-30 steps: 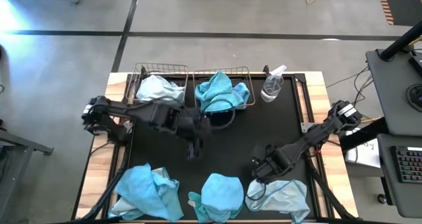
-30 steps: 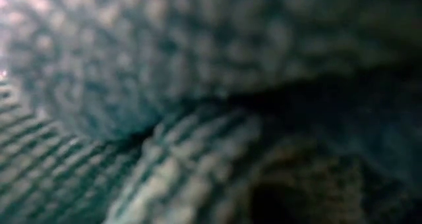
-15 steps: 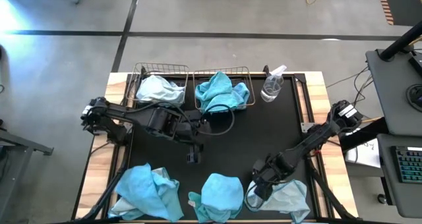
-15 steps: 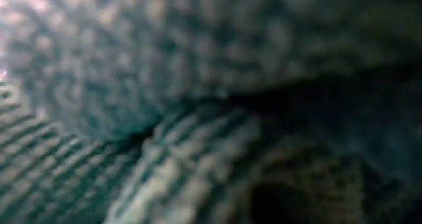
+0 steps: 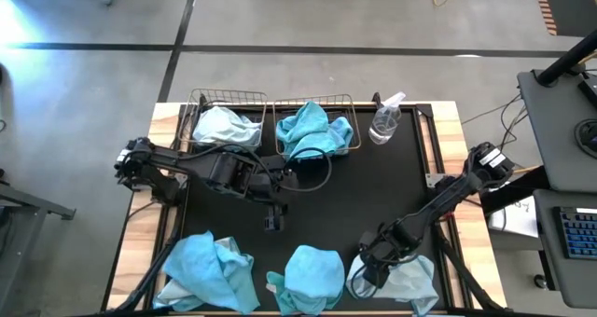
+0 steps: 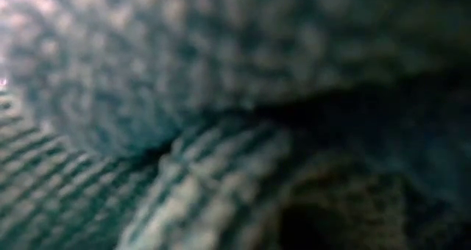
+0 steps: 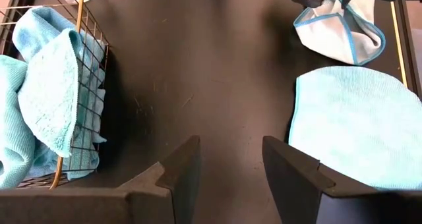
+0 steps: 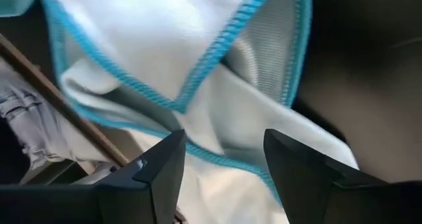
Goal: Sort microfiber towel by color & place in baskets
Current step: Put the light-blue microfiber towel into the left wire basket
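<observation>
Black worktop (image 5: pixel 373 191) seen from above. At the far edge sit two wire baskets: left basket (image 5: pixel 199 103) holds a pale towel (image 5: pixel 222 126), right basket (image 5: pixel 349 103) holds a turquoise towel (image 5: pixel 310 130); spray bottle (image 5: pixel 384 121) just beside it. Near edge: two turquoise towels (image 5: pixel 210 270) (image 5: pixel 312 275) and a whitish, blue-trimmed towel (image 8: pixel 198 59). Left end effector (image 7: pixel 231 168) hovers mid-worktop, fingers apart, holding nothing. Right end effector (image 8: pixel 221 158), fingers spread, is at the whitish towel, probably touching it; no grip. Low view is blocked by fabric.
</observation>
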You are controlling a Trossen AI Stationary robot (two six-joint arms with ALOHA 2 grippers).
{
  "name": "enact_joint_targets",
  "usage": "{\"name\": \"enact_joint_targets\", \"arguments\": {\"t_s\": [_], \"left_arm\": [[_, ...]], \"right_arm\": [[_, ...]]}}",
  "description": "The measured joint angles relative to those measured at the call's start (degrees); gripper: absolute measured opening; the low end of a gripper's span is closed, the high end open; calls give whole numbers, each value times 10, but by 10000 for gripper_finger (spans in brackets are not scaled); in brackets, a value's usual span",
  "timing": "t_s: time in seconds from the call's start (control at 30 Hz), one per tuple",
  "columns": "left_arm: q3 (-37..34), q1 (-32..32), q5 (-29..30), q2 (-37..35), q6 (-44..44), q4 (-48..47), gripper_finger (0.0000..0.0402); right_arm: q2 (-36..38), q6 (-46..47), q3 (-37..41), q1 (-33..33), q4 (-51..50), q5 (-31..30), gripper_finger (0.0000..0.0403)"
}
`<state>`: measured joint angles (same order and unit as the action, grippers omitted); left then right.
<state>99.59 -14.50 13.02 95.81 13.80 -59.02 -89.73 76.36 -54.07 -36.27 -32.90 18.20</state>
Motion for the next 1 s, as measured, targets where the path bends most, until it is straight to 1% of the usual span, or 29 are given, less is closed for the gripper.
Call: {"name": "enact_joint_targets", "arguments": {"t_s": [0.1,0.3,0.63,0.7,0.77,1.0], "left_arm": [[0,0,0,0,0,0,148],[0,0,0,0,0,0,148],[0,0,1,0,0,0,148],[0,0,2,0,0,0,148],[0,0,2,0,0,0,148],[0,0,2,0,0,1,148]], "right_arm": [[-13,3,6,-1,-1,4,201],[-51,-15,1,-2,7,33,201],[-56,-50,0,-2,17,27,196],[-56,-57,0,-1,17,21,182],[-56,-65,0,0,17,17,159],[-56,-92,0,10,19,13,47]]}}
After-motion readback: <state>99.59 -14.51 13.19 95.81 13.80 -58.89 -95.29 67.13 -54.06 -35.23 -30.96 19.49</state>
